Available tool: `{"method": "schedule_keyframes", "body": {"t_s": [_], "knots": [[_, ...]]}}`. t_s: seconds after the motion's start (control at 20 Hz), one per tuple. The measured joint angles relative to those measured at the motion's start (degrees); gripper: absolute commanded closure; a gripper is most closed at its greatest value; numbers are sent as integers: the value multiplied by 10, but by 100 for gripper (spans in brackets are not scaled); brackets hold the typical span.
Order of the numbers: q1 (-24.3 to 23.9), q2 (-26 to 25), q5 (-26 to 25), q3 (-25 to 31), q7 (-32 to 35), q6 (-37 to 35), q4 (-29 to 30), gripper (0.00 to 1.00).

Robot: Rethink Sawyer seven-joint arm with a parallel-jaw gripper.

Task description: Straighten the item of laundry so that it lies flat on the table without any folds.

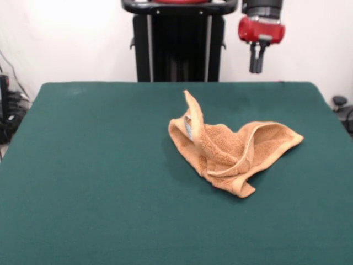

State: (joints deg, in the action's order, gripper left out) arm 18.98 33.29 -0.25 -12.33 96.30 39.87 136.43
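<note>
Front view: a small orange-tan terry-cloth hand towel [229, 152] is shown crumpled on the dark green felt-like table top [88, 165], right of the table's centre and well inside every edge. One corner is raised into an upright peak at the towel's far left side, and a small white tag is seen just below that peak. A banded border is curled over along the right portion, forming a loop whose tip points towards the table's right edge; a further lobe is turned down towards the near edge. The red and black gripper [256, 61] is held high above the table's far edge, well apart from the towel, and nothing is carried in it; its dark fingers are seen close together, almost pressed shut. The cloth is judged to be light, soft and limp, so that it would drape and drag rather than slide as one piece, while the felt would probably hold it back. The raised peak or the curled right tip is judged the best place for a pinch, since a single layer is offered there clear of the table.
</note>
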Motion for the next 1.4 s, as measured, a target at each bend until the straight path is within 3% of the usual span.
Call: {"method": "schedule_keyframes", "body": {"t_s": [0.35, 0.6, 1.4], "knots": [[-1, -78, 8, 0, 19, 6, -2, 100], [-3, -101, 17, 0, 19, 6, -7, 100], [-6, -88, 25, 2, 19, 6, 0, 100]]}}
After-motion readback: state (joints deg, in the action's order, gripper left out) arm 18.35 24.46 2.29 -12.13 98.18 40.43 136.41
